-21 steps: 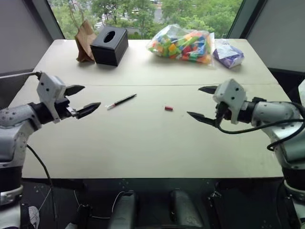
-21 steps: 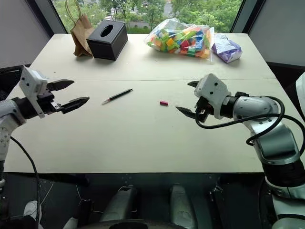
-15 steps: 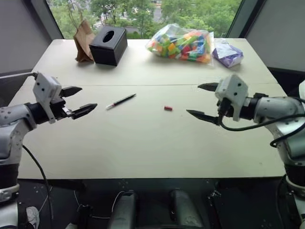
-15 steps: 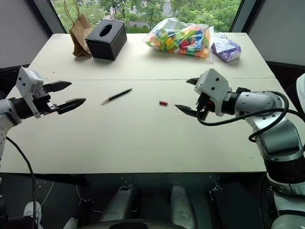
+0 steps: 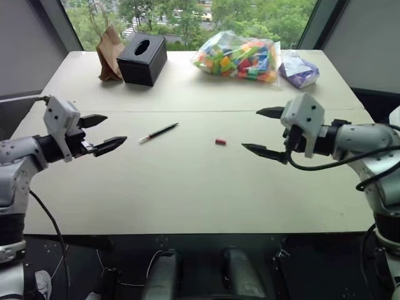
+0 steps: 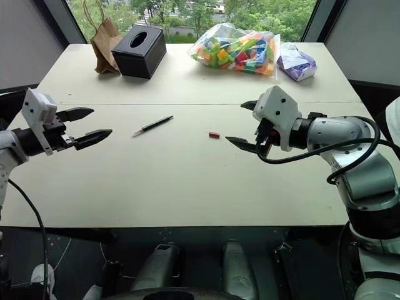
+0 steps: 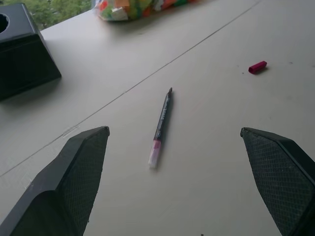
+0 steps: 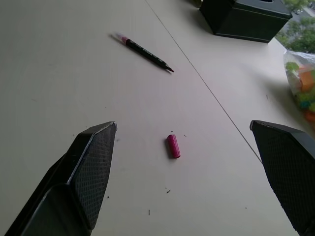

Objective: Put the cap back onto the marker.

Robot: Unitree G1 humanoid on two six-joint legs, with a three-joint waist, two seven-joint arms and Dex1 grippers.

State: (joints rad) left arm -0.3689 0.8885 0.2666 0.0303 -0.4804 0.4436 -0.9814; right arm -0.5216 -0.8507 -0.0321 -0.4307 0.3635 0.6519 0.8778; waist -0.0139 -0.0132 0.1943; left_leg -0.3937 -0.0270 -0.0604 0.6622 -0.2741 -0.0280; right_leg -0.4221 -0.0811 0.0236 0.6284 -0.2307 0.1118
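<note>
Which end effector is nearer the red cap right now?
Right. The right end effector hovers open just beside the cap, while the left end effector hovers open across the table, beyond the marker.

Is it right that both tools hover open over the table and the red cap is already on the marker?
Not quite. Both tools, left and right, are open, but the cap lies apart from the marker, as the left eye view shows.

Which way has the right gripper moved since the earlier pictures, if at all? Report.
Yes. The right gripper has edged slightly left, toward the cap, which lies unmoved.
</note>
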